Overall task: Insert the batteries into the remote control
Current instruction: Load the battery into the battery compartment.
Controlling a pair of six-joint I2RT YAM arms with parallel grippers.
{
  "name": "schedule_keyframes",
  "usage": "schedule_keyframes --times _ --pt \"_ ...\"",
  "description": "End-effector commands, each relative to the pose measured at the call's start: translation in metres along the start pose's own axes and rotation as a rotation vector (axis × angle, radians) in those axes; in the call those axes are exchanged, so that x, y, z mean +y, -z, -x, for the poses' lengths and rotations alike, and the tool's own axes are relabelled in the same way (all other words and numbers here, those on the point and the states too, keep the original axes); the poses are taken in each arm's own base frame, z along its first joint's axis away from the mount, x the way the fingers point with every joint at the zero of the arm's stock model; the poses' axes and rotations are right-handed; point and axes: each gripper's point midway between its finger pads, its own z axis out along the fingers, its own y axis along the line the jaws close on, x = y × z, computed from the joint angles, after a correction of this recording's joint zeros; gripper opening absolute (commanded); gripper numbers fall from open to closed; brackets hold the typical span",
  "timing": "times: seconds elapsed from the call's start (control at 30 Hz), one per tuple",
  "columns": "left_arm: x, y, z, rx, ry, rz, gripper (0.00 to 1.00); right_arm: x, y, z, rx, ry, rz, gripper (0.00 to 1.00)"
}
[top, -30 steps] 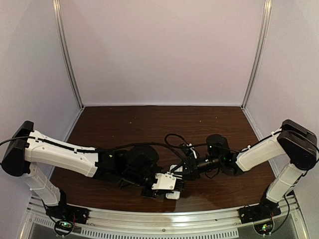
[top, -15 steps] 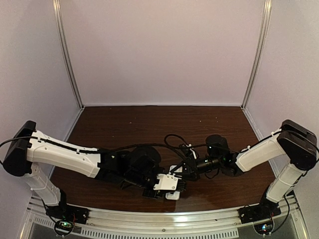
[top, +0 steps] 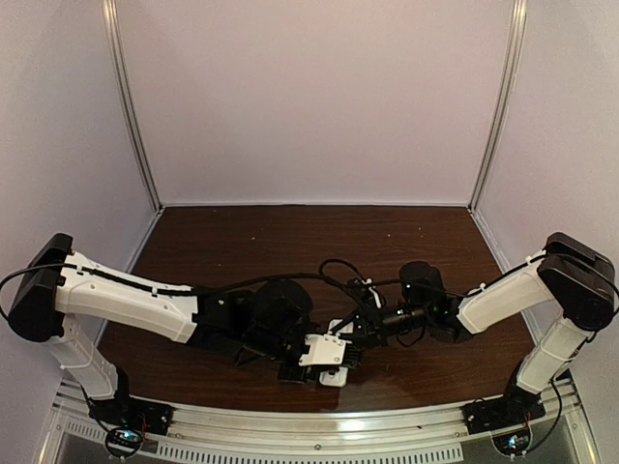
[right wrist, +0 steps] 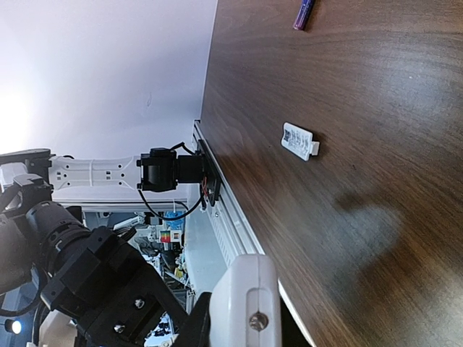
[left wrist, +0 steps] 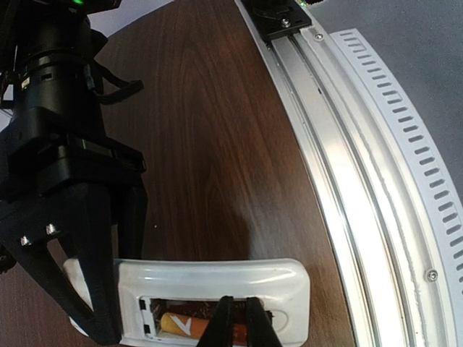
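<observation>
1. Two arms meet at the near middle of the dark brown wood-grain worktop (left wrist: 210, 130), close to the silver aluminium rail (left wrist: 347, 188) along its front edge.
2. Small white rectangular plastic remote control (left wrist: 217, 278) (top: 336, 377): it lies between the two arms with its plain back up and its battery recess uncovered. It sits near the rail but apart from it.
3. Right pincer (left wrist: 116, 289) (top: 360, 338): in the left wrist view its black fingers (left wrist: 90, 282) stand on either side of one end of the remote control and are clamped on it.
4. Left pincer (left wrist: 235, 318): its two slim black tips are drawn together with only a sliver of gap. They sit directly over the open recess.
5. Slim orange cylindrical battery (left wrist: 177, 325): it lies lengthwise inside the recess and part of it passes under the left pincer tips. Whether the tips touch it cannot be told, as the frame edge cuts the spot off.
6. Slim purple cylindrical battery (right wrist: 304, 13): it lies loose on the worktop at the top edge of the right wrist view. It is well apart from the remote control and from both pincers.
7. Small white flat plastic cover piece (right wrist: 299, 141): it lies flat on the bare worktop, alone, between the purple battery and the front rail. It touches neither.
8. Right pincer's own fingers are not clearly visible in the right wrist view.
</observation>
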Motion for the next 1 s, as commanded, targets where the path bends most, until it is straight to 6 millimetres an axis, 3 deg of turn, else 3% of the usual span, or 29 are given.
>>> schedule_keyframes --times 0.0,0.47,0.7,0.87,0.97 --pt "0.01 -0.007 -0.031 0.068 0.046 0.023 0.09 0.053 -0.001 -0.014 0.07 0.084 0.163 0.0" --pt "0.017 -0.003 -0.053 0.05 0.077 0.01 0.06 0.102 0.005 -0.027 0.126 0.121 0.345 0.0" --pt "0.023 0.0 -0.069 0.078 0.095 0.024 0.05 0.111 0.004 -0.036 0.16 0.131 0.371 0.0" --pt "0.018 0.005 -0.064 0.059 0.074 -0.001 0.07 0.1 0.001 -0.034 0.149 0.124 0.322 0.0" --pt "0.015 0.018 -0.033 -0.007 0.021 0.022 0.16 0.074 -0.005 -0.025 0.111 0.126 0.209 0.0"
